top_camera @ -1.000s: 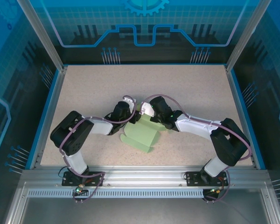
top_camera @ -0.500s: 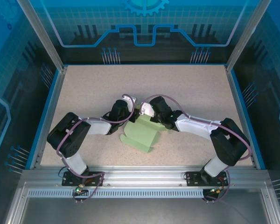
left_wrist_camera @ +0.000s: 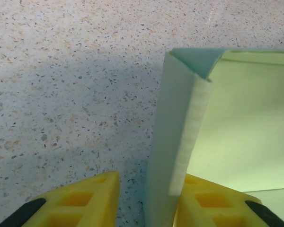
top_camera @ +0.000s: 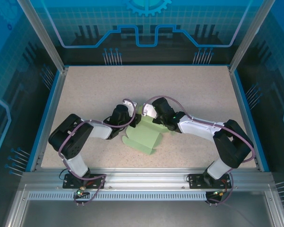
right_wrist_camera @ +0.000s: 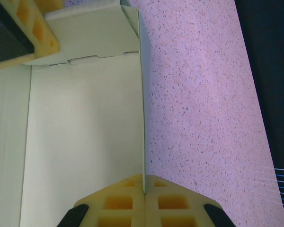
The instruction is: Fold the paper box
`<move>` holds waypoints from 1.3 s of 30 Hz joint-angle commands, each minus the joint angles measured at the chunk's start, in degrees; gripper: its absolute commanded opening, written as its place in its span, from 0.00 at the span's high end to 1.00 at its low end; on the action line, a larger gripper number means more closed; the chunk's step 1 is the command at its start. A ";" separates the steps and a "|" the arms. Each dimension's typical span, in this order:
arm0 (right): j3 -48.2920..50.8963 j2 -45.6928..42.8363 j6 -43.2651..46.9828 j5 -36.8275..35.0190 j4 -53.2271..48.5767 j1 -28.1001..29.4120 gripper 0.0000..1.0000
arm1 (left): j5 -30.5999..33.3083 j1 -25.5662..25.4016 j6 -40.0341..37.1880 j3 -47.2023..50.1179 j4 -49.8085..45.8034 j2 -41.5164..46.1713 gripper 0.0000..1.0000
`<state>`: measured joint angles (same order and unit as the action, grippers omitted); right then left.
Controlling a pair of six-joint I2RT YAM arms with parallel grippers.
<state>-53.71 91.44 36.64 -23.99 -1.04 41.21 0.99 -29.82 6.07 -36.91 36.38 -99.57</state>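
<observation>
The paper box (top_camera: 144, 137) is a pale green, partly folded card lying mid-table between my two arms. My left gripper (top_camera: 131, 118) is at its left far corner. In the left wrist view an upright folded flap (left_wrist_camera: 173, 142) stands between my left gripper's (left_wrist_camera: 149, 182) yellow fingers (left_wrist_camera: 80, 201). It rests against the right one and a gap remains on the left. My right gripper (top_camera: 145, 113) is at the box's far edge, and in the right wrist view my right gripper (right_wrist_camera: 145, 182) is shut on a thin upright wall (right_wrist_camera: 143, 94) of the box (right_wrist_camera: 85, 142).
The speckled tabletop (top_camera: 189, 90) has free room behind and to both sides of the box. A blue rim (top_camera: 47, 113) and metal frame posts (top_camera: 40, 33) bound the work area. Both arm bases (top_camera: 80, 177) sit at the near rail.
My left gripper's jaws have narrowed around the upright flap, and the left arm has shifted slightly. The right arm and the box have stayed put.
</observation>
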 commanded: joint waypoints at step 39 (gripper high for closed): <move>-11.51 -10.57 -36.34 42.64 -17.23 -17.02 0.42 | 0.12 -5.59 -8.36 4.86 18.84 -5.58 0.86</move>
<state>-63.24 77.71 7.42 9.56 -14.83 26.26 0.43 -34.79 -0.45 -33.06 51.40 -104.18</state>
